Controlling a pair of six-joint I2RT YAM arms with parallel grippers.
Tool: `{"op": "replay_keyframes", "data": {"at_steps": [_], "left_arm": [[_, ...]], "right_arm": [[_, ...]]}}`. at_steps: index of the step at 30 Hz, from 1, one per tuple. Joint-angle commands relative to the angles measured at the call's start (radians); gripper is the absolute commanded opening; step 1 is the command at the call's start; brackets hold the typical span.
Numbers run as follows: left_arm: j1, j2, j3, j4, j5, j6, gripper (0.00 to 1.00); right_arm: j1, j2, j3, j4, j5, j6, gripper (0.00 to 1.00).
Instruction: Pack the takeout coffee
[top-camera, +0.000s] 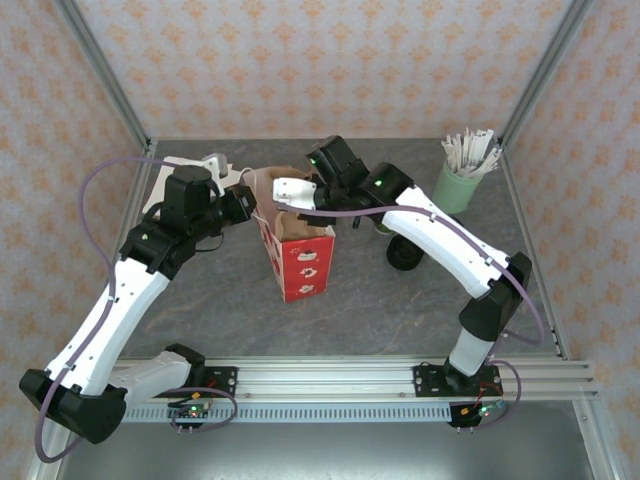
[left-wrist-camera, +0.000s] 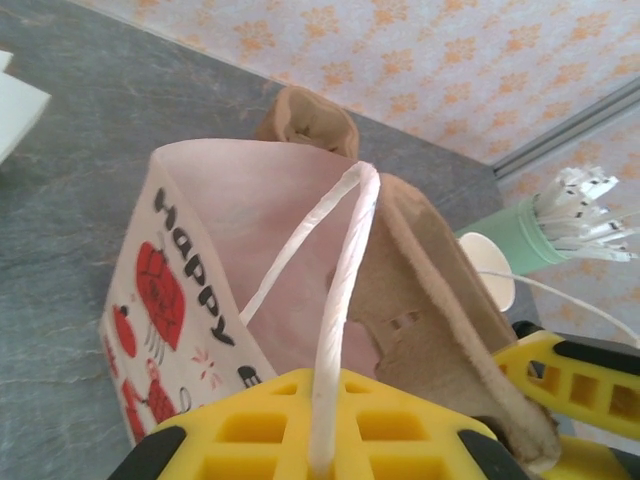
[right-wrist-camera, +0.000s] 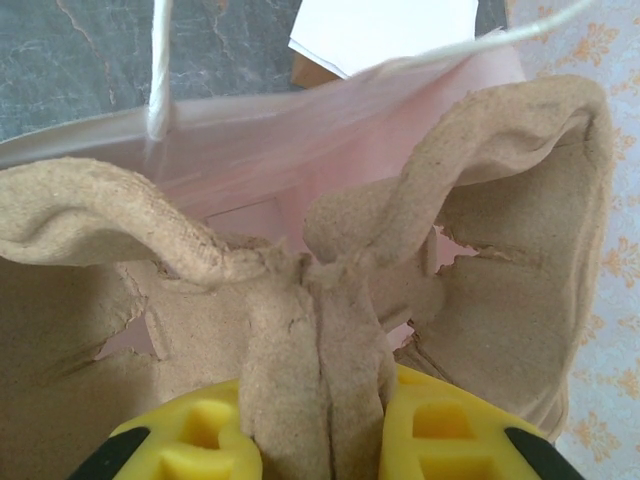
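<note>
Left claw (left-wrist-camera: 320, 450) tight on white handle (left-wrist-camera: 345, 280), right claw (right-wrist-camera: 320, 440) tight on pulp carrier (right-wrist-camera: 335, 320) upright in paper bag (left-wrist-camera: 180, 300).

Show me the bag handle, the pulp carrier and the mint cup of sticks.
bag handle (left-wrist-camera: 342, 300), left wrist view, on the twisted cord's middle
pulp carrier (right-wrist-camera: 320, 340), right wrist view, on its pinched central fold
mint cup (top-camera: 456, 190), top external view, on its side wall
</note>
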Motion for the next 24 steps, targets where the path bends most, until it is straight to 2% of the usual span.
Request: {"op": "replay_keyframes", "data": {"at_steps": [1,11,24], "left_arm": [[0.008,-0.027,-0.034,0.091,0.063,-0.019,0.09],[0.008,-0.078,-0.102,0.135,0.071,-0.049,0.06],[0.008,-0.087,-0.100,0.105,0.048,-0.038,0.04]], "right_arm": [[0.016,-0.030,-0.020,-0.021,-0.028,-0.003,0.18],[0.016,-0.012,0.029,0.024,-0.130,0.056,0.18],[0.017,0.069,0.125,-0.002,-0.175,0.084,0.18]]}}
